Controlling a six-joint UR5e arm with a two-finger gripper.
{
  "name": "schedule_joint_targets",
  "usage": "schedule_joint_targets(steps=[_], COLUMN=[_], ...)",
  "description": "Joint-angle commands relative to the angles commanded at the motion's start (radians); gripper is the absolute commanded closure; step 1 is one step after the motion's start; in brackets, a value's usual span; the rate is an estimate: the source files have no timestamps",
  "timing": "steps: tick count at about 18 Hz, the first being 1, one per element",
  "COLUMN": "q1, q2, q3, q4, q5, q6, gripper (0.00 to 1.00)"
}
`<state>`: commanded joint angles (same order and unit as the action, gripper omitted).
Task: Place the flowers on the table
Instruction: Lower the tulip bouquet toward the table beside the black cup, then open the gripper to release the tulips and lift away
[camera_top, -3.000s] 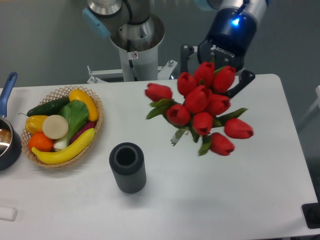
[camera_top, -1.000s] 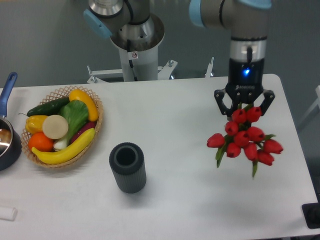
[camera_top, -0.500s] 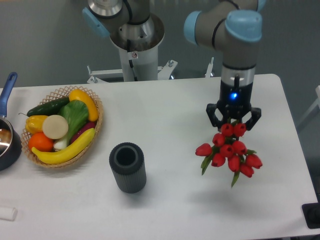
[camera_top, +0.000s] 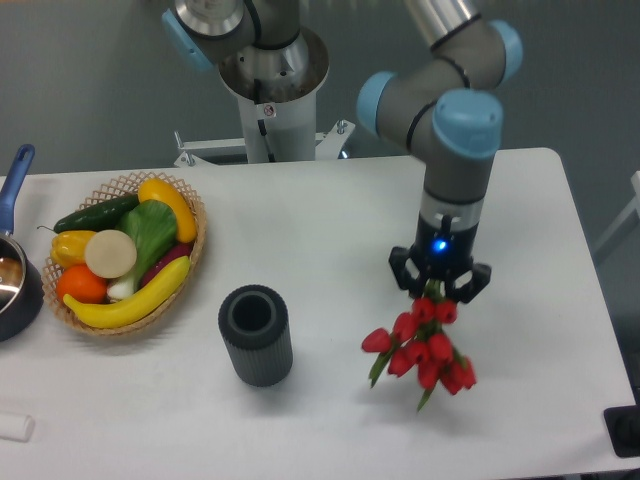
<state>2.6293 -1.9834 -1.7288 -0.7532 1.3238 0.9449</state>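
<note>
Now pincer (camera_top: 438, 291) clamped on the flowers (camera_top: 420, 346), blooms down, over the table (camera_top: 330, 230)

You have a white table (camera_top: 330, 240) with rounded corners before you. At its left side sits a wicker basket (camera_top: 190, 262) filled with vegetables and fruit. Just left of the basket, at the table's edge, rests a dark pan (camera_top: 14, 285) with a blue handle. Near the middle front stands a dark ribbed cylinder (camera_top: 256, 335), upright and open-topped. A small white object (camera_top: 14, 427) lies at the front left corner.
</note>
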Motion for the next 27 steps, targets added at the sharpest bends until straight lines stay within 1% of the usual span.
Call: schedule_joint_targets(steps=[4,5,6,7,8,9,11,15,18,19,20,23,24,25,27], q1=[-0.011,-0.011,-0.012,-0.014,-0.014,-0.014,-0.011,0.001,0.034,0.064,0.089,0.103,0.106,0.11,0.113], q2=[-0.034,-0.035,-0.034,-0.035,-0.04,-0.04,-0.034,-0.02,0.004,0.027,0.043,0.064,0.072,0.089,0.093], q3=[0.012,0.017,0.021,0.035,0.049,0.061,0.067,0.11,0.12,0.115,0.104,0.084,0.078,0.052,0.043], q4=[0.005,0.005,0.003,0.005,0.006,0.005,0.006,0.003,0.002,-0.002,-0.005,-0.014,-0.018,-0.031,-0.029], q5=[-0.002,-0.003,-0.003,-0.003,-0.003,-0.002,-0.002,0.003,0.003,0.003,0.009,0.106,0.116,0.133,0.143], q6=[0.0,0.0,0.002,0.002,0.003,0.003,0.003,0.0,0.003,0.074,0.198,0.328,0.348,0.409,0.439], gripper=[0.57,0.55,0.5,0.31,0.03,0.0,0.0,0.0,0.0,0.0,0.0,0.0,0.0,0.0,0.0])
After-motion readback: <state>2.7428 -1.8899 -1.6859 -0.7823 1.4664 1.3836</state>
